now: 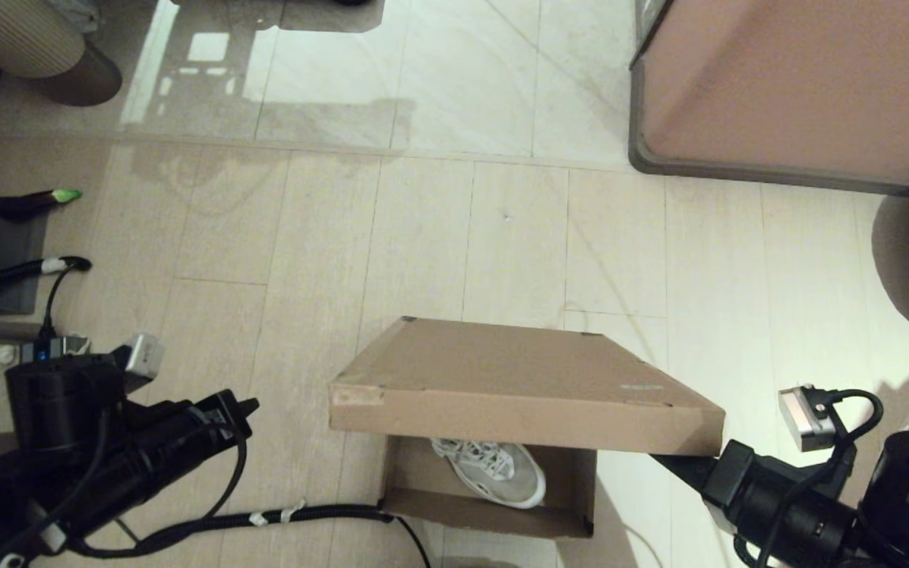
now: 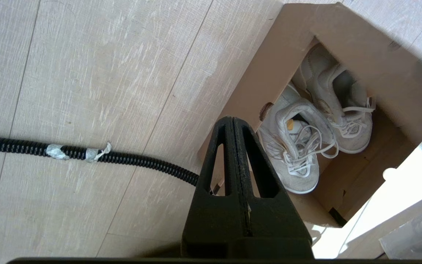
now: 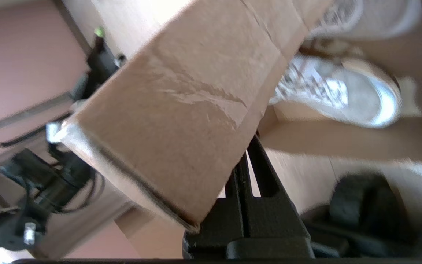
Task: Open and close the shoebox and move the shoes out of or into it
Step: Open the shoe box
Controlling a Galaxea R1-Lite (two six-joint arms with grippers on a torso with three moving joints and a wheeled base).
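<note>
A pale wood-plank floor (image 1: 281, 260) gives way to glossy light tiles (image 1: 454, 71) farther off. A large pinkish-brown cabinet (image 1: 802, 79) with a dark rim stands at the far right, and a ribbed beige cylinder (image 1: 16, 35) sits at the far left corner. A black corrugated cable (image 2: 86, 154), wrapped with white tape, lies across the planks.

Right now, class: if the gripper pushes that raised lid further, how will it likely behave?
The lid is thin cardboard, probably light. Its creased side wall suggests it may flex. Propped by the shut right gripper over the shoes, it would likely drop if released.
</note>
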